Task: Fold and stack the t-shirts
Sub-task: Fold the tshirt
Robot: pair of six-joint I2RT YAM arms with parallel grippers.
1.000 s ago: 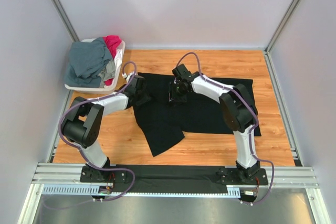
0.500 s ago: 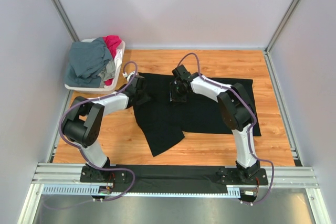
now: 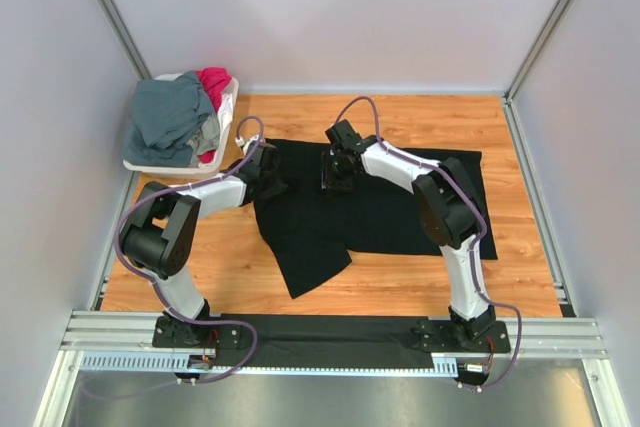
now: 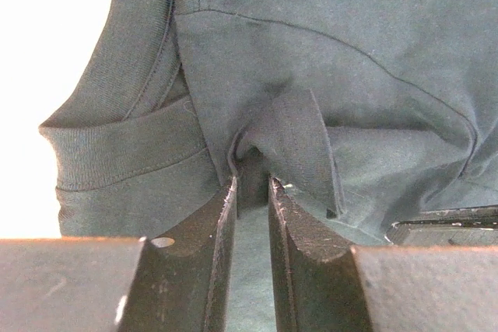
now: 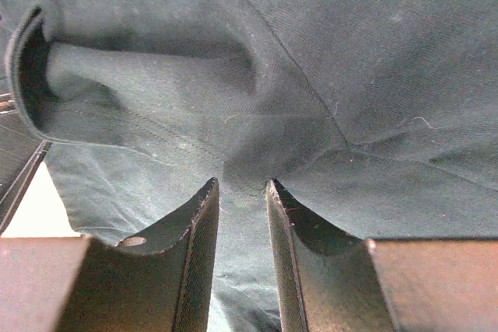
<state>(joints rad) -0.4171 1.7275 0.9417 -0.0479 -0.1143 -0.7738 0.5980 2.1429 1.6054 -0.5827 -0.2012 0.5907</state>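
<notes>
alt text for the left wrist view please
The left gripper is closing on a raised fold of the black t-shirt with its two dark fingers, seen close up from the wrist. A ribbed band of the shirt curls at the left, against a washed-out bright area.

Left arm (image 3: 213,193) and right arm (image 3: 402,168) reach forward, jaws partly open.

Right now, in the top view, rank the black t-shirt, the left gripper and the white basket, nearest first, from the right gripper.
1. black t-shirt: right under the right gripper.
2. left gripper: just to its left.
3. white basket: far-left corner.
</notes>
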